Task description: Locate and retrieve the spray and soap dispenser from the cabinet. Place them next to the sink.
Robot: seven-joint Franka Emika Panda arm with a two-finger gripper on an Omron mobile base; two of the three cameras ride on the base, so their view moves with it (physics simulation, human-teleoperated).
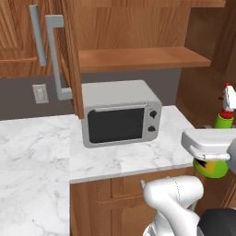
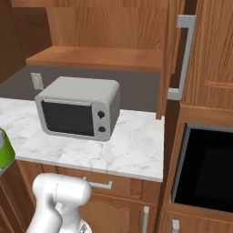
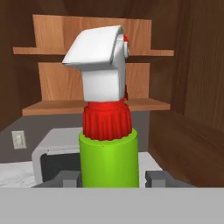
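The spray (image 3: 109, 153), a bright green bottle with a red collar and a white nozzle, stands upright between the two dark fingertips of my gripper (image 3: 109, 178), which is shut on its green body. From the left base view the spray (image 1: 225, 120) is held at the far right, beyond the counter's end, with the white hand (image 1: 207, 145) across its body. Its green side (image 2: 3, 148) peeks in at the left edge of the right base view. The cabinet (image 1: 138, 57) hangs open above, its wooden shelf bare, its door (image 1: 69, 50) swung out. The soap dispenser and the sink are out of view.
A grey microwave (image 1: 120, 113) sits on the white marble counter (image 1: 37, 152) under the cabinet shelf. The door's long grey bar handle (image 1: 55, 55) juts out at upper left. A dark built-in oven (image 2: 205, 168) fills the wooden column on the right.
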